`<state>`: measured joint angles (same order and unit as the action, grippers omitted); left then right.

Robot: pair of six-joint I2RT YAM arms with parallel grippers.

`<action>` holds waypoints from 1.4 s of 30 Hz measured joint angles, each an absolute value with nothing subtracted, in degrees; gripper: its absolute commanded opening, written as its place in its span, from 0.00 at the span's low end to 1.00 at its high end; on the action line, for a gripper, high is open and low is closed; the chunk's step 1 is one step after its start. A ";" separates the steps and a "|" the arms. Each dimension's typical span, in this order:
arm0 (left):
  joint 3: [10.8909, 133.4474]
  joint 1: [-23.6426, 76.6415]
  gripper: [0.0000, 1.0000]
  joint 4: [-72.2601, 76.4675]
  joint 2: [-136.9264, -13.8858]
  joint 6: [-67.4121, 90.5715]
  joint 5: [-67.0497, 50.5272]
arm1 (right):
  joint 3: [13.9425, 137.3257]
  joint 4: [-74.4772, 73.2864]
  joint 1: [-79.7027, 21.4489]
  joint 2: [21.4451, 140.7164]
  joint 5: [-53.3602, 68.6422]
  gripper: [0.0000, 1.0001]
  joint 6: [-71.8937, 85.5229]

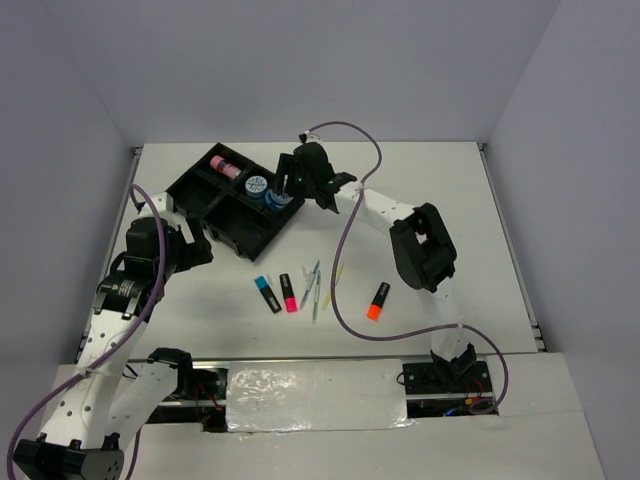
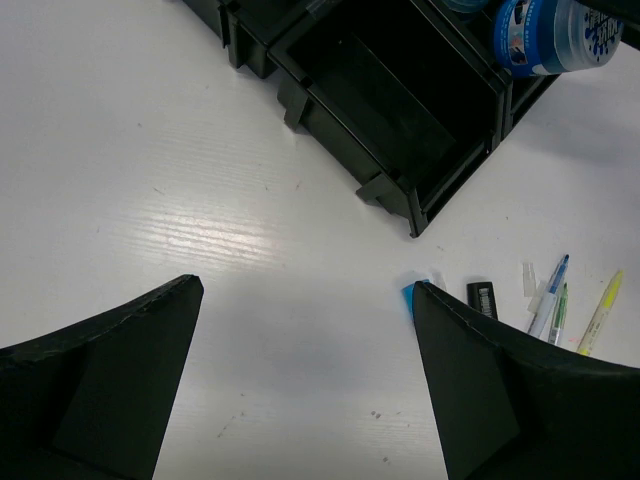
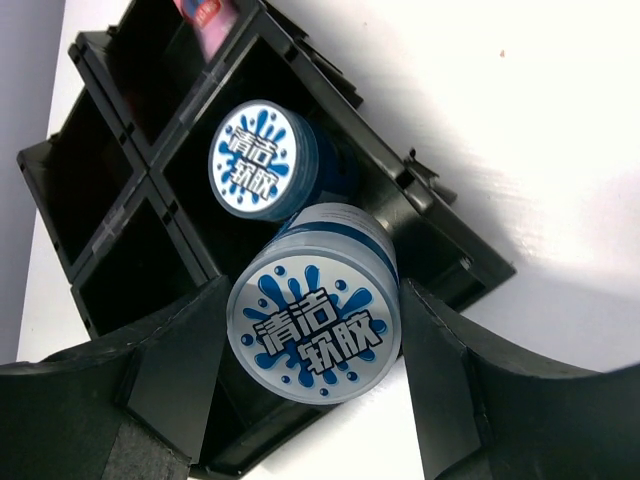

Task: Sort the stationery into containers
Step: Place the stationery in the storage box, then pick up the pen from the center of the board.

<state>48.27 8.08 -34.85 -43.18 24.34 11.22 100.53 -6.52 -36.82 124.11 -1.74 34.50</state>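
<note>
Currently, the right gripper [image 3: 312, 338] pinches a round blue tub [image 3: 316, 318] over the black tray [image 3: 452, 240]; next: lower into compartment, then release.

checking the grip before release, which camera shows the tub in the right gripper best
Right wrist: the held tub sits large in the right gripper, lid pattern clear. Top external shows it small, partly hidden by that gripper. Left wrist catches only its side at the frame's top edge.
</note>
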 measured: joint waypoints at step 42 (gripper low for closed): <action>48.27 8.10 0.99 -34.85 -43.31 24.40 12.14 | 71.09 -41.36 -49.76 98.02 -30.06 0.64 63.90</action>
<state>48.27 8.10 -34.85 -43.31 24.40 12.14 71.09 -41.36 -49.76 98.02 -30.06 63.90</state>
